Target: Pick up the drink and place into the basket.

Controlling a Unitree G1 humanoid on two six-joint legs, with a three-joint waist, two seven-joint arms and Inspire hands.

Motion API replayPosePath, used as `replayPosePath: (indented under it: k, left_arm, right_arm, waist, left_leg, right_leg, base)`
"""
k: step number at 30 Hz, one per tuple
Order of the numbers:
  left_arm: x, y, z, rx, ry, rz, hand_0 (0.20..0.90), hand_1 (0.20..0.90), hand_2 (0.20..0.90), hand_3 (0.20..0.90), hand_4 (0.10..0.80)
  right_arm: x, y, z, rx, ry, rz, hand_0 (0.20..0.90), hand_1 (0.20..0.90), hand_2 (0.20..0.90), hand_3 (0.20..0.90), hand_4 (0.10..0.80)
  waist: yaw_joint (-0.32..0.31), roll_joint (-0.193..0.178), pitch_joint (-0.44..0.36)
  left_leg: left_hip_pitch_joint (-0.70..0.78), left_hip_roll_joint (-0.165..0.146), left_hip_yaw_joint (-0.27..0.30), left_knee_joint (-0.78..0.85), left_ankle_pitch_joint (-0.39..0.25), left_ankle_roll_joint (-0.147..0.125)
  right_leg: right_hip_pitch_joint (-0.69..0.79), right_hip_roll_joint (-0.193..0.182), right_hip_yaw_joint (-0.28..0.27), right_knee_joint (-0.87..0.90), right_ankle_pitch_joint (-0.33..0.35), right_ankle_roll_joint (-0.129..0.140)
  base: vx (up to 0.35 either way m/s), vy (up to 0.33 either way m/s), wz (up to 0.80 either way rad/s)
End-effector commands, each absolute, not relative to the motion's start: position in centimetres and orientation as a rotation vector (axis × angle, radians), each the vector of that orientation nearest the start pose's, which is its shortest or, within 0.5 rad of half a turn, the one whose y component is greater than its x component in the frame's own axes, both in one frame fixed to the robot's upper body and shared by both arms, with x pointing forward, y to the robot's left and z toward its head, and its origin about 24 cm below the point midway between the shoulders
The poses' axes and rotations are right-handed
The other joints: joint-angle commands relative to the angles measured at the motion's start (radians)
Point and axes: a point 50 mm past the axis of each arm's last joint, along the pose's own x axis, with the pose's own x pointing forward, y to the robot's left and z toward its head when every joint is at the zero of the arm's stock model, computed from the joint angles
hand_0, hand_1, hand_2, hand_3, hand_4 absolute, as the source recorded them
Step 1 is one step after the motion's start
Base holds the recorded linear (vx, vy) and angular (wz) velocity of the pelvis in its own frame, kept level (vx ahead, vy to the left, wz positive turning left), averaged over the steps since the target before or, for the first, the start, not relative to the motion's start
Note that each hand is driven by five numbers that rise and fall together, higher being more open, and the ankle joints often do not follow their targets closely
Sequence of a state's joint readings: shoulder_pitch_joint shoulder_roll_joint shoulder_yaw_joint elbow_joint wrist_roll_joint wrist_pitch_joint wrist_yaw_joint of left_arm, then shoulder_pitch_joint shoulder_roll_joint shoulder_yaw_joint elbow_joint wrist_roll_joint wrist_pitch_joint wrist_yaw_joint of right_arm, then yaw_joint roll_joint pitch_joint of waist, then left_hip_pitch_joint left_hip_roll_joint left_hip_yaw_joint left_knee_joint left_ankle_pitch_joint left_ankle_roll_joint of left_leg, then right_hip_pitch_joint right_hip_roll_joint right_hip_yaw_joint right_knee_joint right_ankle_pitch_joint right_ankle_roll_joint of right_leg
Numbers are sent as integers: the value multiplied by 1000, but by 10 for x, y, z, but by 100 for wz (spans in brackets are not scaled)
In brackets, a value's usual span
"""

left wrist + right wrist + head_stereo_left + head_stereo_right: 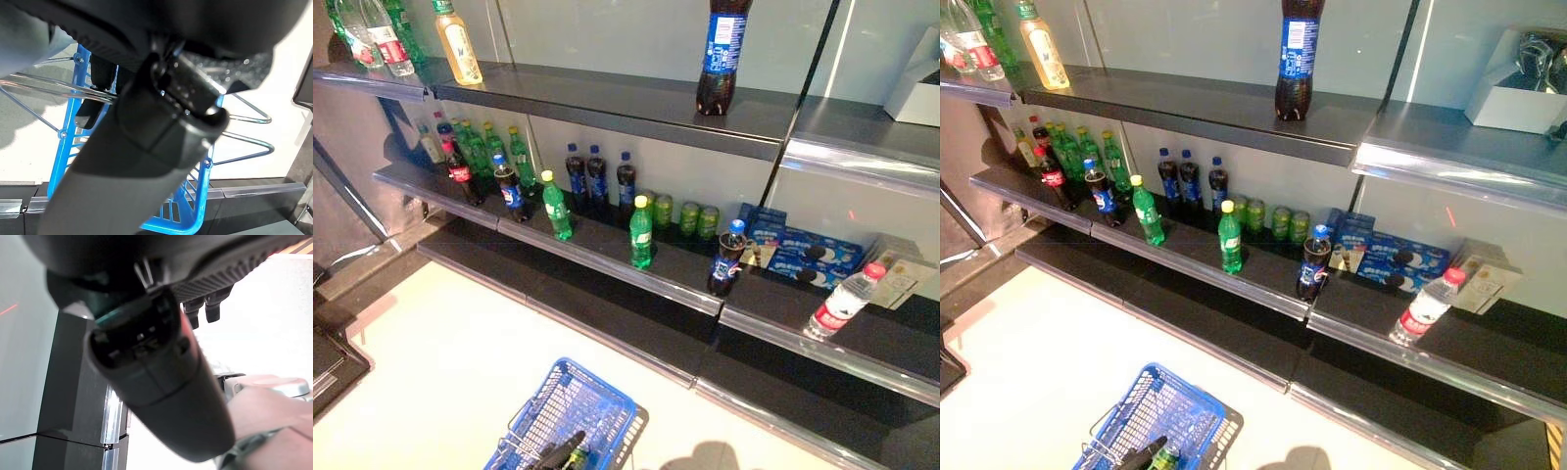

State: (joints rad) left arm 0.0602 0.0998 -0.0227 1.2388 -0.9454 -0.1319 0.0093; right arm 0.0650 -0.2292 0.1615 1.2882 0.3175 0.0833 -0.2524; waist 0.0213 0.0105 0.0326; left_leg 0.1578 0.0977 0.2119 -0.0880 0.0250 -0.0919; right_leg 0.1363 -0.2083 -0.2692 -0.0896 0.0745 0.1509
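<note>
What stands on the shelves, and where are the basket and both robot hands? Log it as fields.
top shelf: cola bottle, yellow drink bottle
middle shelf: green soda bottles, green cans, tilted water bottle
basket: blue basket, low before the shelves
basket contents: something green, too small to name
left robot hand: at the basket's wire handles
right robot hand: beside the shelving, no drink seen in it
</note>
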Motion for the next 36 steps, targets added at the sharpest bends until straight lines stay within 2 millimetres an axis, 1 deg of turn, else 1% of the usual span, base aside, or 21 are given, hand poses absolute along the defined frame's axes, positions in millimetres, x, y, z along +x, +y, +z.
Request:
replayPosePath:
  k: [1,5,9,18,21,22,26,28,30,32,33,34,35,36]
  left_arm:
    - [93,212,-163,-615,953,636,300,300,300,200,100]
    - [97,211,-162,-616,942,632,300,300,300,200,100]
    - [96,211,-163,-609,952,630,300,300,300,200,100]
    - [94,211,-163,-606,958,646,300,300,300,200,100]
    - [94,213,-163,-605,955,652,300,300,300,200,100]
    - [94,214,-163,-603,954,659,300,300,300,200,100]
    - [93,217,-163,-601,951,671,300,300,300,200,100]
    - [94,220,-162,-593,948,676,300,300,300,200,100]
    - [96,225,-160,-580,942,677,300,300,300,200,100]
    - [100,232,-157,-568,930,674,300,300,300,200,100]
    - [100,233,-156,-566,928,673,300,300,300,200,100]
    - [102,235,-155,-562,923,670,300,300,300,200,100]
    - [104,237,-153,-557,915,667,300,300,300,200,100]
    - [104,237,-153,-557,915,668,300,300,300,200,100]
  right_arm:
    - [49,-226,-172,-204,1424,-329,900,900,900,900,800]
    - [45,-225,-172,-198,1439,-322,900,900,900,900,800]
    - [42,-225,-173,-197,1455,-323,900,900,900,900,800]
    - [36,-227,-173,-215,1500,-337,900,900,900,900,800]
    - [29,-232,-172,-270,1542,-366,900,900,900,900,800]
    - [24,-237,-170,-315,1568,-425,900,900,900,900,800]
    - [22,-247,-167,-361,1556,-508,900,900,900,900,800]
    - [29,-255,-164,-403,1487,-544,900,900,900,900,800]
    - [48,-264,-159,-436,1375,-563,900,900,900,900,800]
    - [80,-270,-150,-443,1191,-552,900,900,900,900,800]
    - [86,-271,-148,-439,1167,-550,900,900,900,900,800]
    - [99,-272,-143,-438,1092,-536,900,900,900,900,800]
    - [119,-270,-135,-432,985,-512,900,900,900,900,800]
    - [120,-269,-134,-435,977,-507,900,900,900,900,800]
  waist:
    - [23,-2,60]
    - [22,-9,63]
    - [22,-9,62]
    - [23,-11,66]
    - [25,-15,70]
    - [27,-17,70]
    - [29,-22,70]
    - [31,-28,71]
    - [34,-37,75]
    - [39,-47,84]
    - [40,-49,85]
    - [43,-53,88]
    - [46,-57,93]
    - [46,-57,92]
  left_leg:
    - [16,-11,21,42,-80,25]
    - [19,-9,24,45,-84,27]
    - [26,-5,25,39,-86,29]
    - [25,6,26,40,-80,23]
    - [22,7,24,43,-80,22]
    - [25,9,23,41,-80,23]
    - [27,11,21,42,-82,23]
    - [27,13,19,47,-85,22]
    - [24,15,16,54,-88,23]
    - [17,17,14,64,-90,25]
    - [16,17,12,66,-91,26]
    - [12,17,9,69,-92,28]
    - [7,17,3,73,-92,30]
    - [7,17,2,73,-92,30]
  right_leg:
    - [-12,-29,-21,40,-7,8]
    - [-11,-29,-18,42,-7,9]
    - [-6,-28,-16,38,-8,9]
    - [-6,-25,-14,38,-9,8]
    - [-5,-25,-14,37,-8,10]
    - [-3,-24,-15,35,-7,11]
    - [0,-22,-11,34,-6,14]
    - [-1,-22,-8,37,-6,17]
    - [-4,-21,-4,42,-7,19]
    - [-8,-19,-4,47,-7,19]
    - [-9,-19,-4,48,-7,19]
    - [-10,-19,-4,50,-7,19]
    - [-13,-20,-6,52,-5,19]
    - [-12,-21,-7,52,-5,19]
  base:
    - [0,0,0]
    - [18,-10,0]
    - [38,-5,0]
    - [18,-3,0]
    - [0,0,0]
    - [0,0,0]
    - [6,-11,0]
    - [21,-52,0]
    - [4,-62,-1]
    - [-13,-68,-1]
    - [-16,-56,0]
    - [-22,-51,1]
    - [-20,-44,1]
    - [-18,-51,0]
